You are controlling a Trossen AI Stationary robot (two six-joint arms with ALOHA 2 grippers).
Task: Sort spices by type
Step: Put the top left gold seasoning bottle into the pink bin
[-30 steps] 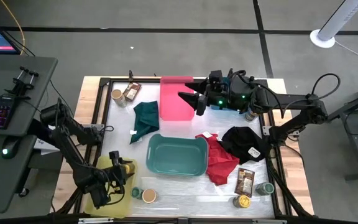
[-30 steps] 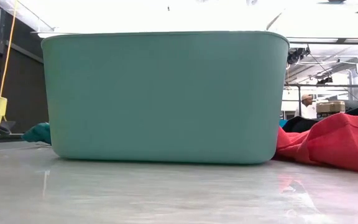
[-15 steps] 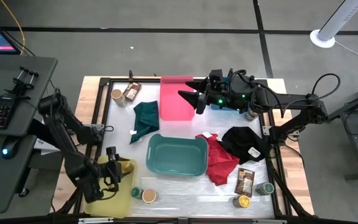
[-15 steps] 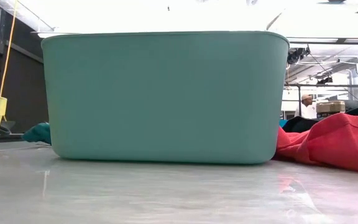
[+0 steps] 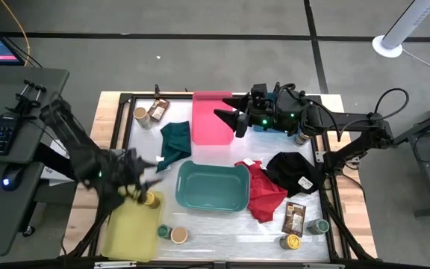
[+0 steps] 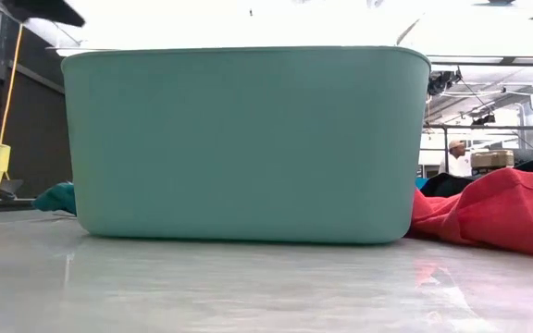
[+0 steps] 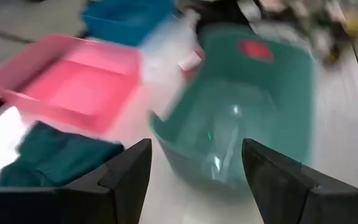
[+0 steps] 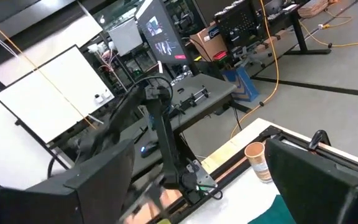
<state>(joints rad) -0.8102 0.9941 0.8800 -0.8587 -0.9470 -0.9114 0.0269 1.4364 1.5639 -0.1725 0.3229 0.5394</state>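
Note:
The high view shows my left gripper (image 5: 146, 170) open and empty, raised between the yellow bin (image 5: 125, 232) and the teal bin (image 5: 211, 187). In its wrist view the left gripper (image 7: 196, 149) has nothing between its fingers. A yellow-lidded jar (image 5: 151, 199) stands in the yellow bin's far right corner. Two more jars, green-lidded (image 5: 163, 232) and tan-lidded (image 5: 178, 235), stand on the table beside that bin. My right gripper (image 5: 226, 119) hovers open over the pink bin (image 5: 211, 116), and the right gripper (image 8: 201, 149) is empty.
At the far left stand a tan-lidded jar (image 5: 140, 113) and a brown packet (image 5: 157, 110). At the near right are a packet (image 5: 295, 218), a green-lidded jar (image 5: 319, 226) and a yellow-lidded jar (image 5: 292, 241). Dark green (image 5: 174, 142), red (image 5: 263, 190) and black (image 5: 293, 172) cloths lie around the teal bin.
My left gripper has risen out of the yellow bin and swung toward the table's far side. The yellow-lidded jar has stayed in the bin's far right corner. The right arm has kept still.

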